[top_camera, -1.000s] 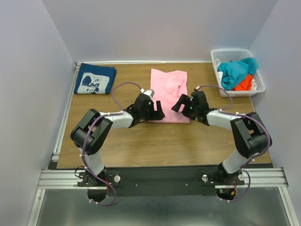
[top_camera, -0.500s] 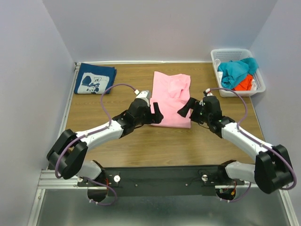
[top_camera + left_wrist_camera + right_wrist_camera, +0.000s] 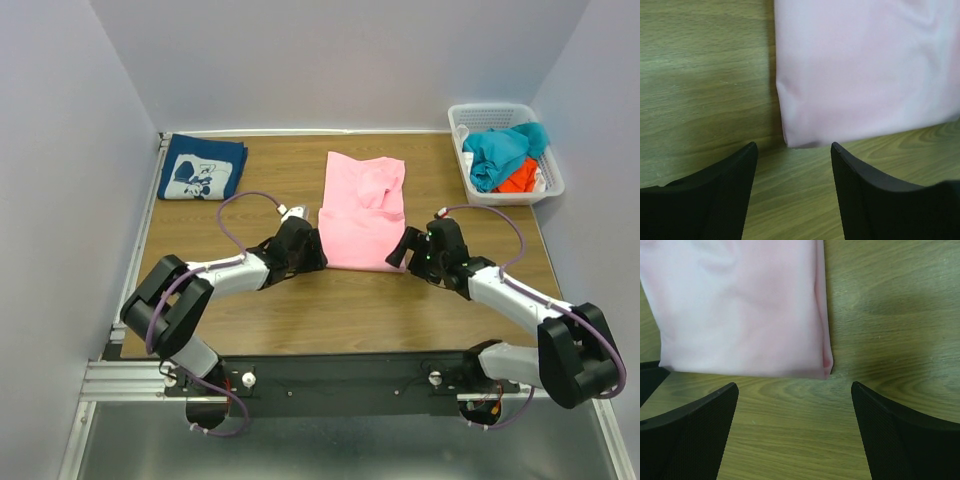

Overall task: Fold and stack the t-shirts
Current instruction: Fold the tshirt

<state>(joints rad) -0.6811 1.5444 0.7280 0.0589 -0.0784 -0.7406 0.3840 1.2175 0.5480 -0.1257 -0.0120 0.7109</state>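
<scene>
Two t-shirts lie on the wooden table (image 3: 400,310). One is a pink t-shirt (image 3: 362,212), folded into a long rectangle in the middle. The other is a navy t-shirt (image 3: 202,168) with a white cartoon print, folded at the far left corner, well apart from the pink one. One white basket (image 3: 492,107) stands at the far right and holds a teal cloth (image 3: 505,148) and an orange cloth (image 3: 522,177), plus a scrap of white too small to name.

Two arms reach in, one gripper at each near corner of the pink t-shirt. The left gripper (image 3: 792,146) has its fingers spread with nothing between them, and the shirt's near left corner lies just beyond the tips. The right gripper (image 3: 794,385) is spread wide, holding nothing, with the near right corner just ahead of it.

From above, the gripper bodies crowd both near corners, so whether they touch the cloth cannot be told there. Each wrist view cuts off the far part of the shirt, and the rumpled fold near its far end is hard to read
</scene>
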